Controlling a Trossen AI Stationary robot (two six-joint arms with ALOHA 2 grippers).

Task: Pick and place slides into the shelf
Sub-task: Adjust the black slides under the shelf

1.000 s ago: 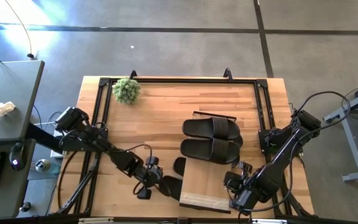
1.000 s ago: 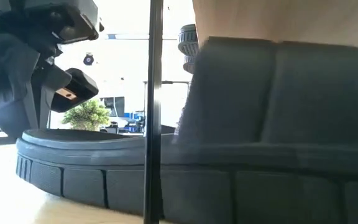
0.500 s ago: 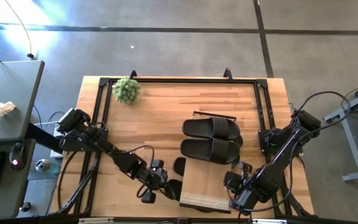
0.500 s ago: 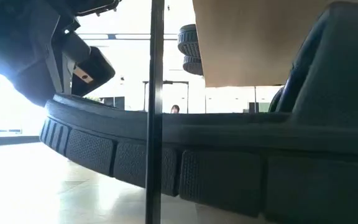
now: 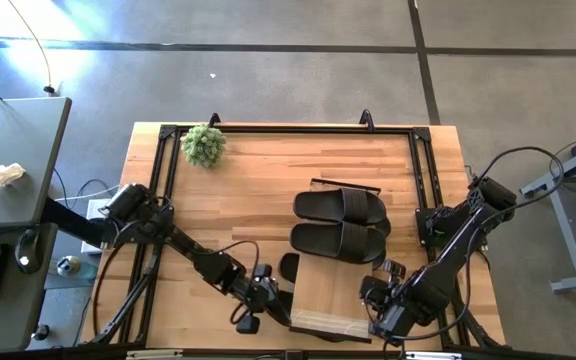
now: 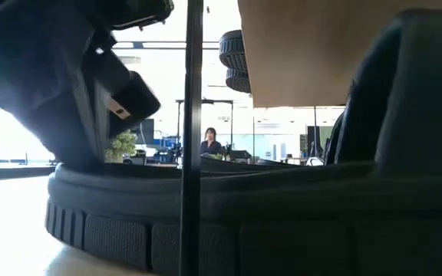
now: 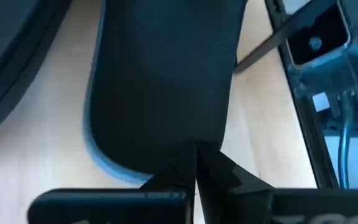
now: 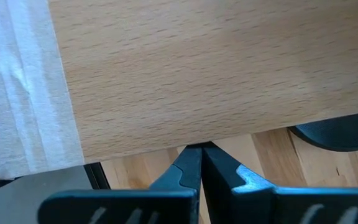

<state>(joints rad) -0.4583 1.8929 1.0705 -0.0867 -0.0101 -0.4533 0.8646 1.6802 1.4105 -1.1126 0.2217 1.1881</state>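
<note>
Slides, matte black rubber with one wide strap each, are what you are handling: two of them [image 5: 340, 206] [image 5: 336, 240] lie side by side right of centre in the high view, and a third black slide [image 5: 286, 268] shows only partly at the left edge of the low light-wood plank shelf on its thin dark frame [image 5: 333, 297], which sits in the lower middle of that frame just below the pair. You will find no readable brand, label or writing on the slides or the shelf. Your left gripper [image 5: 265, 293] is low in the frame, just left of the shelf; in the left wrist view its fingers [image 7: 194, 163] are pressed together with their tips against the rounded end of the third slide's sole [image 7: 163, 81], and no grip around it can be seen. Your right gripper [image 5: 376, 292] is at the shelf's right edge, lower right of the high view; in the right wrist view its fingers [image 8: 194, 163] are also pressed together, tips at the edge of the shelf's plank [image 8: 197, 74], holding nothing, with pale tape [image 8: 23, 93] along the plank's end. In the low view the black sole [image 6: 229, 222] fills the lower frame, and a person [image 6: 209, 141] stands far back in the room. A small green potted plant [image 5: 204, 145] is at the upper left of the wooden tabletop [image 5: 238, 200].
</note>
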